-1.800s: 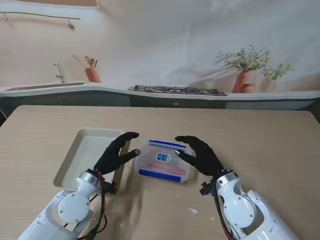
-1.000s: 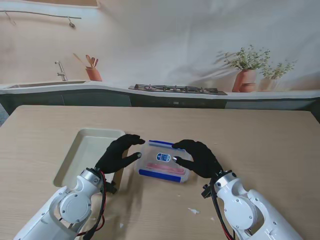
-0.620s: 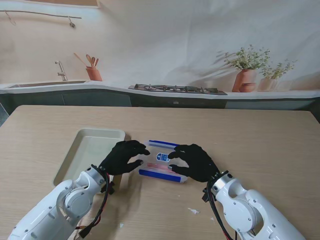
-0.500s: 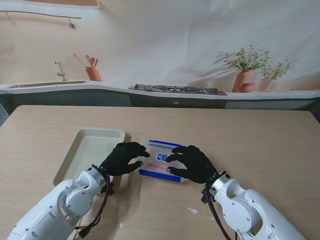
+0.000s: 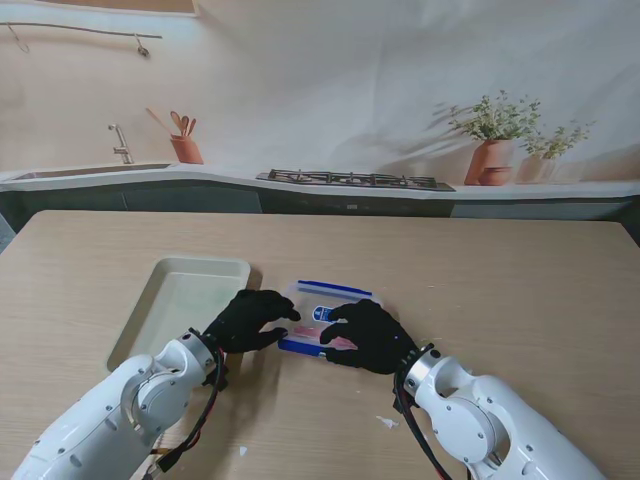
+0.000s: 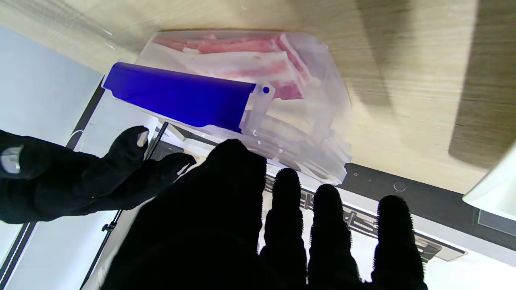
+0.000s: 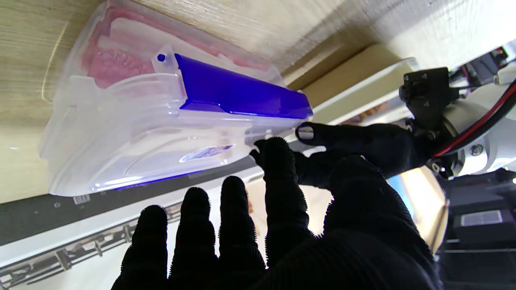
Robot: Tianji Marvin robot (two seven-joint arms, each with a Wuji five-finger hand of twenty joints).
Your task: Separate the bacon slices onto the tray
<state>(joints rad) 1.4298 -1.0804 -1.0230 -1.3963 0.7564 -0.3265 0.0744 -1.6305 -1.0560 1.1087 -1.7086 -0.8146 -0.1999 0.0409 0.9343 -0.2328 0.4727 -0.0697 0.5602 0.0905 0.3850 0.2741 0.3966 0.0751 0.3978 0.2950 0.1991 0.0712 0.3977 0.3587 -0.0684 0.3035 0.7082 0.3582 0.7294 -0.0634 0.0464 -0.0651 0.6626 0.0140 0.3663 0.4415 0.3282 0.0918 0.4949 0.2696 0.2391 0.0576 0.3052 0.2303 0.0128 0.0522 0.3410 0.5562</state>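
A clear plastic box [image 5: 325, 305] with blue latches lies on the table and holds pink bacon slices [image 6: 250, 48]. Its lid is on, and one blue latch [image 6: 181, 96] runs along the side nearest me. My left hand [image 5: 250, 320], in a black glove, is at the box's left edge with its fingers spread. The right hand [image 5: 365, 335] lies over the nearer right part of the lid, fingers apart, thumb toward the left hand. Neither hand is closed around the box. The cream tray [image 5: 140, 310] sits left of the box, partly behind my left hand.
A small white scrap [image 5: 387, 422] lies on the table nearer to me, by the right arm. A kitchen counter with a stove [image 5: 350, 180] and potted plants [image 5: 495, 145] runs along the back. Bare wooden table stretches to the right of the box.
Both hands have come in from either side of the box. The right hand slid left and nearer to me over the lid; the left hand drew up to the box's left edge.
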